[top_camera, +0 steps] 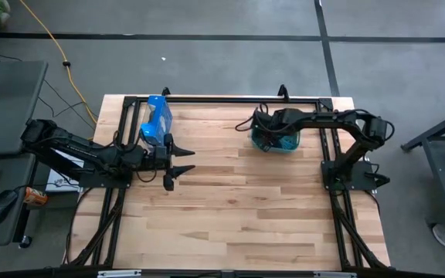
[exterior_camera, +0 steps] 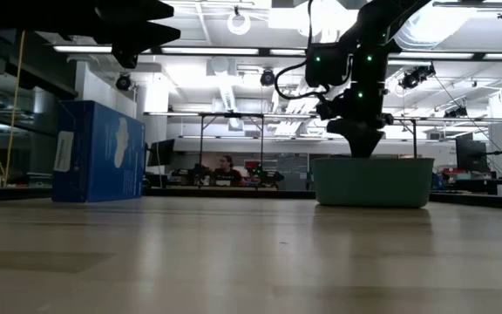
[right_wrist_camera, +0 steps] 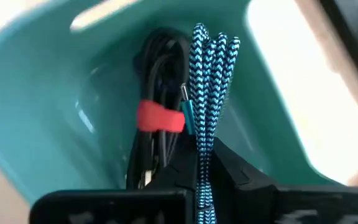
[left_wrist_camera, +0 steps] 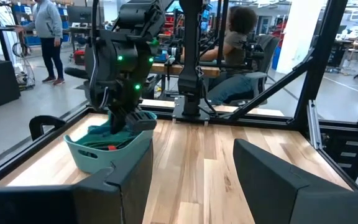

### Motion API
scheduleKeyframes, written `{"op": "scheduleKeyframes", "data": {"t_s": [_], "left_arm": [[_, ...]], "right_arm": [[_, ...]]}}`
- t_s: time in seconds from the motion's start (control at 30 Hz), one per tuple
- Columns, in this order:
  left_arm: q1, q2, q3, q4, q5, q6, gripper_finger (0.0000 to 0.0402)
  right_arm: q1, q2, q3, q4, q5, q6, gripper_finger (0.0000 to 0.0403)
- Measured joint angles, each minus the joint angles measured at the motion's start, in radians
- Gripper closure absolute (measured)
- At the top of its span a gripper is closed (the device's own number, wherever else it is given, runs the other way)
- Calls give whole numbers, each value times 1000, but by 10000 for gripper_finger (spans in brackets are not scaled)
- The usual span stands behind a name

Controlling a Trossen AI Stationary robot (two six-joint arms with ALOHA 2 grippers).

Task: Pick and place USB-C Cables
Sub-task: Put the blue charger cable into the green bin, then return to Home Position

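Note:
My right gripper (right_wrist_camera: 202,171) hangs inside the teal bin (top_camera: 288,145) at the table's far right, shut on the teal braided USB-C cable (right_wrist_camera: 209,68). In the low view the right gripper (exterior_camera: 356,139) dips past the bin's rim (exterior_camera: 373,160). A red-and-black cable bundle (right_wrist_camera: 159,117) lies against the bin's inner wall beside the teal one. I cannot make out the green and dark blue cables. My left gripper (top_camera: 178,161) hovers open over the table's left part, next to the bright blue box (top_camera: 158,120). My right gripper pinches the teal braided cable bundle (right_wrist_camera: 201,146) between its two fingers, several strands together, near one end of the bundle. The fingers come from above, pointing down into the bin, and lie along the cable. The bundle's looped end (right_wrist_camera: 215,46) reaches ahead of the fingers toward the bin's bottom.
The blue box (exterior_camera: 98,153) stands upright at the table's far left. A black frame (top_camera: 222,99) runs along the far edge and down both sides. Bare wood (top_camera: 238,208) fills the middle and near part. People are at desks (exterior_camera: 226,170) beyond the table.

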Motion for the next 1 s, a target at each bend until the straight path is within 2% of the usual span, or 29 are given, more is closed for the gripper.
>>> {"op": "scheduleKeyframes", "data": {"t_s": [0.13, 0.77, 1.0], "left_arm": [[0, 0, 0, 0, 0, 0, 199], [0, 0, 0, 0, 0, 0, 199], [0, 0, 0, 0, 0, 0, 199]], "right_arm": [[-3, 0, 0, -14, -78, 17, 394], [-3, 0, -1, -2, -88, 33, 360], [-3, 0, -1, -2, -80, 37, 308]]}}
